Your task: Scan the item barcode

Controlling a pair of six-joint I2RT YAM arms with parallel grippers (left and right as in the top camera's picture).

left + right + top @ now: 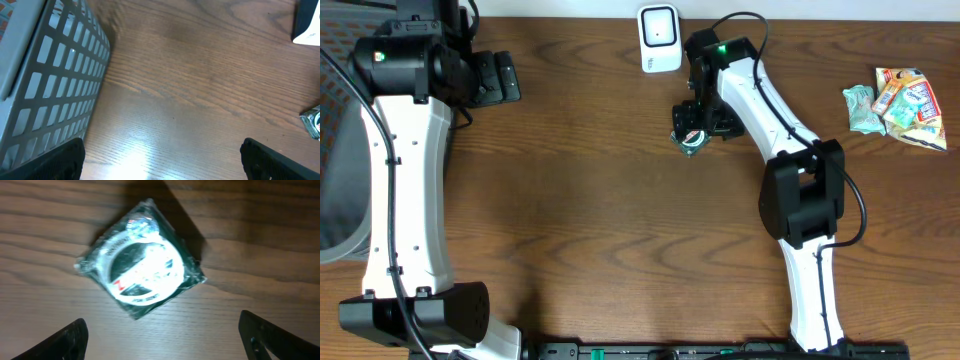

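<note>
The item, a dark green wrapped square packet (140, 270) with a white ring label, lies flat on the wood table; from overhead it shows as a small green packet (691, 139) just below the white barcode scanner (659, 38). My right gripper (162, 337) hovers over it, open, fingers well apart and touching nothing. My left gripper (162, 160) is open at the table's far left, over bare wood. The packet's edge (313, 121) peeks in at the right of the left wrist view, with the scanner's corner (307, 22) above it.
A grey mesh basket (45, 85) stands at the left, beside my left gripper. Several snack packets (898, 104) lie in a pile at the right edge of the table. The right arm stretches from the front edge up toward the scanner.
</note>
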